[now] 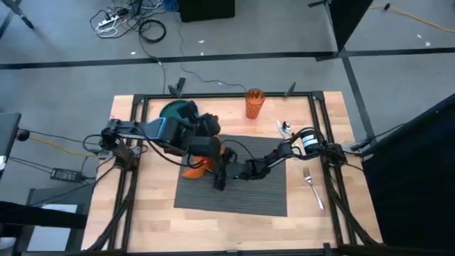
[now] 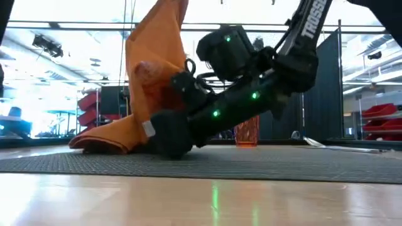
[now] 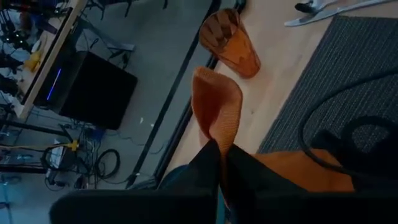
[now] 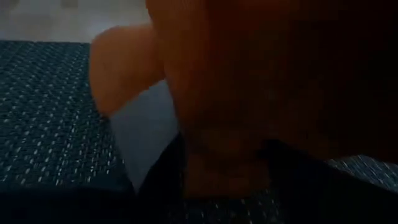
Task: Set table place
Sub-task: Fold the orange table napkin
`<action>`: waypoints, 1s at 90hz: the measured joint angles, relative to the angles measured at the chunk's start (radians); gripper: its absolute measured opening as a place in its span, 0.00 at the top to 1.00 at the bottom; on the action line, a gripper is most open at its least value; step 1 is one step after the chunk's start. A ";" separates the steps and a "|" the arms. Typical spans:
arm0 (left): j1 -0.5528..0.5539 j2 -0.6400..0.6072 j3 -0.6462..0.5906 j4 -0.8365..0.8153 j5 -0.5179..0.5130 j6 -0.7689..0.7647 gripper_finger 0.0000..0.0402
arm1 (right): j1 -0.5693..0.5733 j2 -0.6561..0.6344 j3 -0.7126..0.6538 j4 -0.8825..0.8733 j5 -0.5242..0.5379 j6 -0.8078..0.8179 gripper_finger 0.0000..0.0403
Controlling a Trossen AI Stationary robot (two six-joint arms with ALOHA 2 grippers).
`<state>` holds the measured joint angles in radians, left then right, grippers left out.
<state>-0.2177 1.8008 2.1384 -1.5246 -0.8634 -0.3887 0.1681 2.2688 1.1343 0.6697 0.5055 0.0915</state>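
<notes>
Room: grey floor w/ cables around the table (image 1: 149,213); light wood top, black frame.
Placemat (image 1: 242,199): dark grey ribbed, centre of table, flat; seen as a low dark band across the low view (image 2: 282,164).
Napkin (image 2: 147,81): orange cloth, partly lifted, lower end heaped on placemat's left-rear part; upper corner raised high in low view; also in left wrist view (image 3: 216,109).
Left gripper (image 3: 219,158): over placemat's left-rear edge; fingers clenched on a napkin fold, cloth sticking up between them.
Right gripper (image 1: 219,179): low over placemat, just beside napkin heap; right wrist view filled w/ blurred orange cloth; open or closed: cannot tell.
Plate (image 1: 178,112): teal, rear-left of placemat, mostly hidden under left arm.
Cup (image 1: 254,103): orange, translucent, upright, behind placemat near rear edge.
Spoon (image 1: 284,129): beside placemat's right-rear corner.
Fork (image 1: 313,186): on bare wood right of placemat, apart from it.
</notes>
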 joint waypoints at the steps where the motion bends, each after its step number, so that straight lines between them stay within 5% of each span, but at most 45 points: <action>1: 0.000 0.000 0.000 0.000 0.000 0.002 1.00 | 0.000 0.000 0.000 -0.002 0.000 0.000 0.51; 23: 0.000 0.000 0.000 0.015 0.001 0.019 1.00 | 0.000 -0.038 -0.004 -0.029 0.016 -0.063 0.96; 49: 0.000 0.000 0.000 0.011 0.001 0.018 1.00 | 0.015 -0.245 -0.006 -0.289 -0.113 -0.020 1.00; 90: 0.003 -0.023 0.001 0.008 -0.038 0.039 1.00 | 0.053 -0.841 -0.005 -1.176 -0.166 0.069 1.00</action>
<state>-0.2142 1.7780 2.1391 -1.5166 -0.9015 -0.3498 0.2210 1.4282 1.1297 -0.5065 0.3398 0.1604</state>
